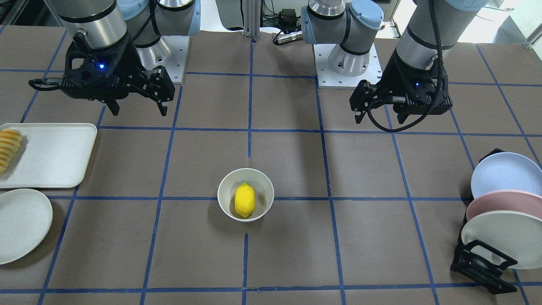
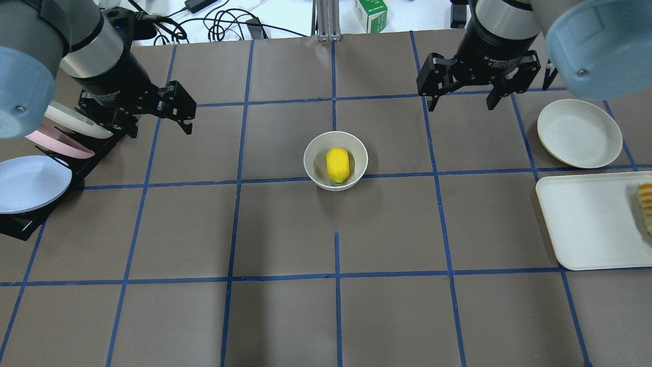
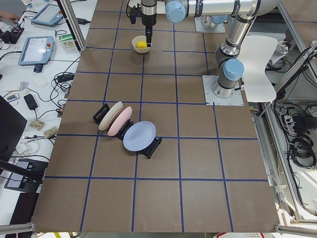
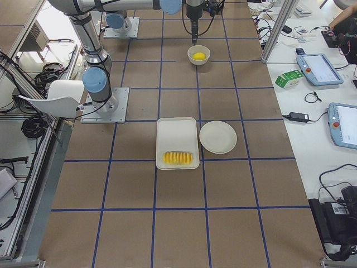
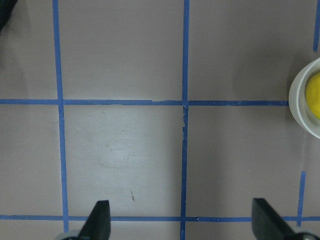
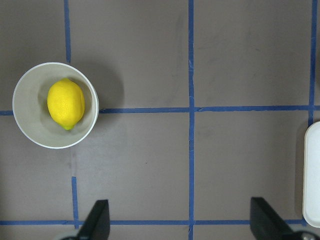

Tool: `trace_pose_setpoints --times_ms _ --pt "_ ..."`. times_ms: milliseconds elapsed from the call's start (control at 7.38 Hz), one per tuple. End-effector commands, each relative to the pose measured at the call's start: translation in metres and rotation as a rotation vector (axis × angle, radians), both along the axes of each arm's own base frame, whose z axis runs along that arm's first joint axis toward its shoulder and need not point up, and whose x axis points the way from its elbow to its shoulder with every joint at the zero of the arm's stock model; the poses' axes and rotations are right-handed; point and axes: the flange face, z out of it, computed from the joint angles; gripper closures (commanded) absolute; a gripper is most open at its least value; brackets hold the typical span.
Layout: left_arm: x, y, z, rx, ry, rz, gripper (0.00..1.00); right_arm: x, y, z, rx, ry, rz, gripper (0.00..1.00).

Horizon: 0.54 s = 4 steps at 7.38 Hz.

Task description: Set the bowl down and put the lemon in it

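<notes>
The bowl (image 2: 313, 153) stands upright near the middle of the counter (image 2: 285, 229), over a blue tape line. The lemon (image 2: 337, 164) lies inside it, resting on the bottom with its pointed ends along the bowl's floor

The left hand (image 2: 161, 130) hangs above the counter, well apart from the bowl, fingers spread wide and holding nothing. Its wrist view shows bare counter between the fingertips and only the bowl's edge at the side. The right hand (image 2: 463, 104) hangs on the other side, also spread wide and empty, well clear of the bowl

Near the right hand lie a plate (image 2: 579, 133) and a tray (image 2: 586, 224) with sliced food (image 2: 646, 204) at one end. By the left hand a rack (image 1: 482, 273) holds three plates on edge
</notes>
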Motion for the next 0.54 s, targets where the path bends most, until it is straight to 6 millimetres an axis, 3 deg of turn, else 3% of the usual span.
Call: trace_pose_setpoints --times_ms 0,407 --pt "0.0002 -0.0011 -0.0016 0.004 -0.001 0.000 0.00 -0.0020 -0.0011 0.0050 -0.016 0.010 0.006 0.00" --pt "0.0005 -0.0013 -0.0016 0.004 0.003 0.002 0.00 -0.0017 -0.0006 0.0047 -0.014 0.014 0.003 0.00"
